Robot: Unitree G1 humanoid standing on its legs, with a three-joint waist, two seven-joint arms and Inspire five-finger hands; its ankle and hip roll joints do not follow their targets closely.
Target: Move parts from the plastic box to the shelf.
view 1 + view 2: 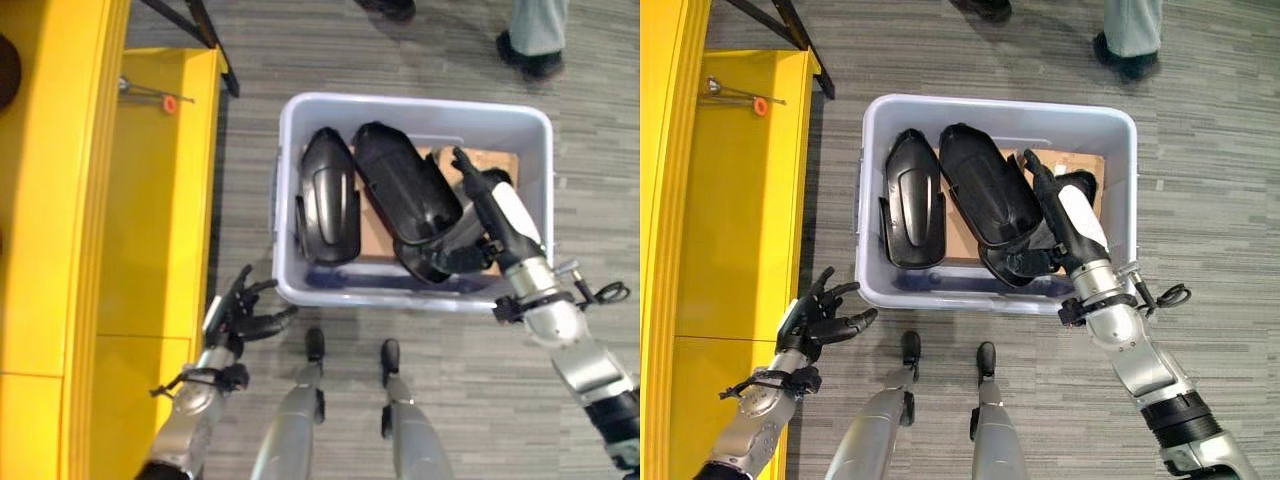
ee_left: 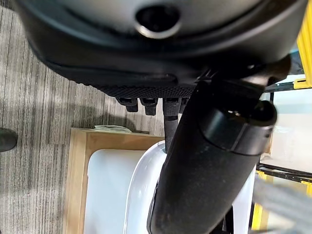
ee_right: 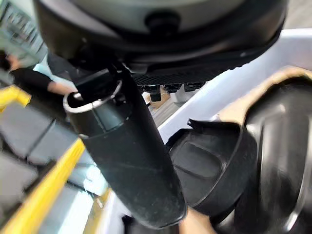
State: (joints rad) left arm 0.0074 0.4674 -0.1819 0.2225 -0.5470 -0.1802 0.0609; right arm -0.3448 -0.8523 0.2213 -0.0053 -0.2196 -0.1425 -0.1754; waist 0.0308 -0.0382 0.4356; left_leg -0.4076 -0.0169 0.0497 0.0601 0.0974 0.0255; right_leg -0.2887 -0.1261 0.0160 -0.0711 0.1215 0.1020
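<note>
A pale plastic box (image 1: pixel 400 102) stands on the floor and holds three black moulded parts on a cardboard sheet (image 1: pixel 375 235). One part (image 1: pixel 328 200) lies at the left, a larger one (image 1: pixel 405 190) in the middle, and a curved one (image 1: pixel 435 258) at the front right. My right hand (image 1: pixel 485 200) reaches into the box's right side. Its fingers lie straight over the curved part (image 3: pixel 209 165), pointing at the far wall, and hold nothing. Outside the box's front left corner, my left hand (image 1: pixel 235 315) hangs over the floor with spread, relaxed fingers.
A yellow shelf (image 1: pixel 150 200) runs along the left, close to the box, with a thin red-tipped tool (image 1: pixel 150 95) on its far part. A person's shoes (image 1: pixel 530 60) stand on the floor beyond the box. Striped grey floor (image 1: pixel 590 150) surrounds the box.
</note>
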